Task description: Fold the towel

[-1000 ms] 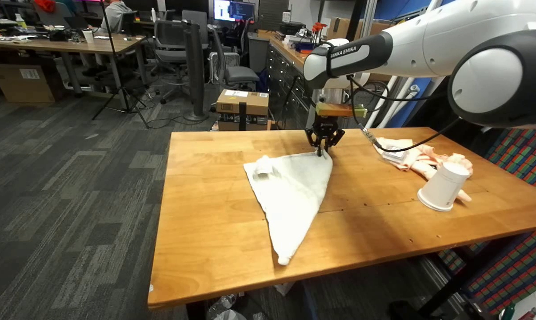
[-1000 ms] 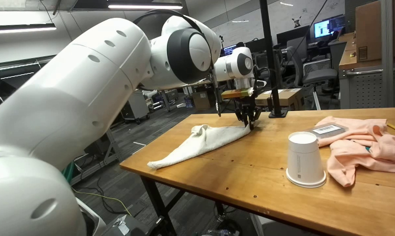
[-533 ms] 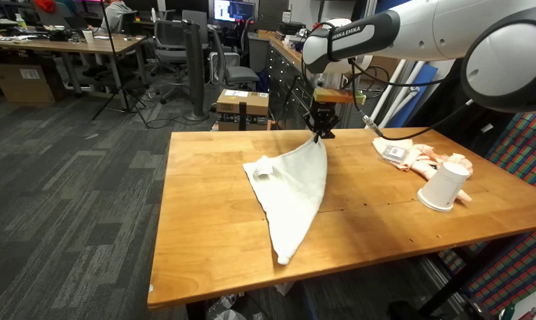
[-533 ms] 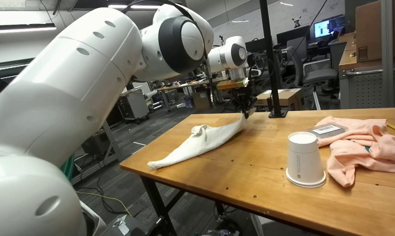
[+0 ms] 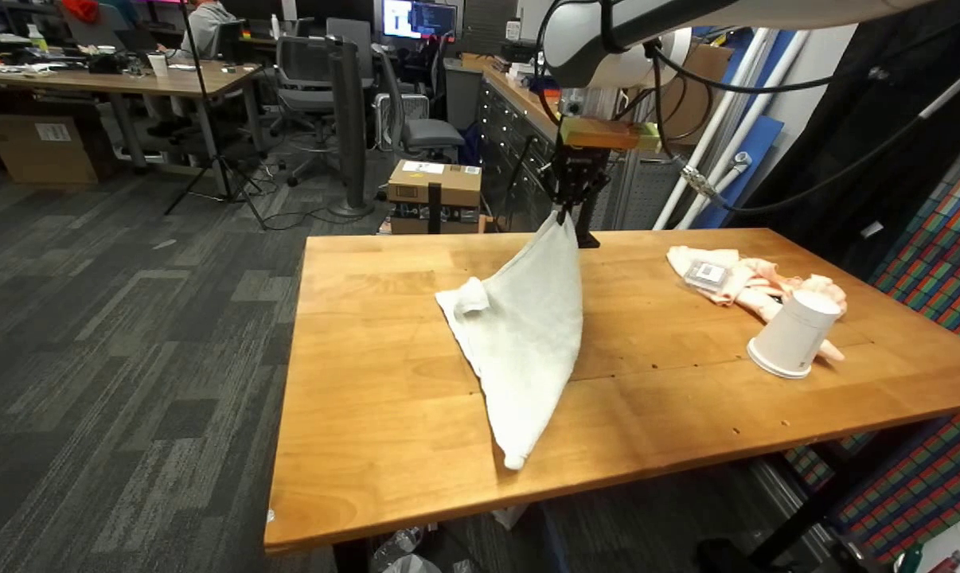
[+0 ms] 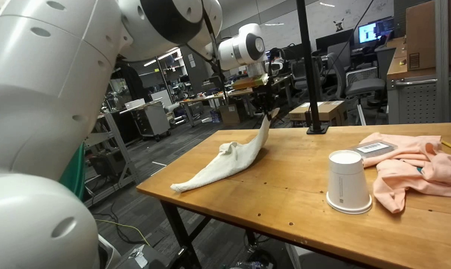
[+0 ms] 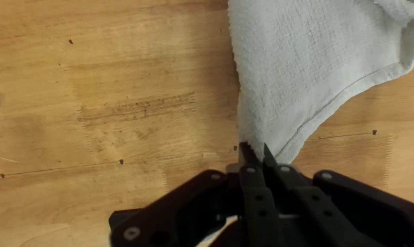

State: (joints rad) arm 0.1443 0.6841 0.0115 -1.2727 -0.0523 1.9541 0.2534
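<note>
A black robotic gripper (image 5: 561, 216), its fingers (image 7: 253, 180) pinched together on the material in the wrist view, holds a white towel (image 5: 528, 334) by one corner above a wooden table (image 5: 368, 382). In an exterior view that corner points to one o'clock while the rest slopes down onto the table, narrow tip at six and a turned-over fold at ten. Well apart at the towel's three o'clock, an upturned white cup (image 5: 794, 334) stands just beside rumpled pink fabric (image 5: 759, 282) with a clear labelled case (image 5: 707, 275) on it.
</note>
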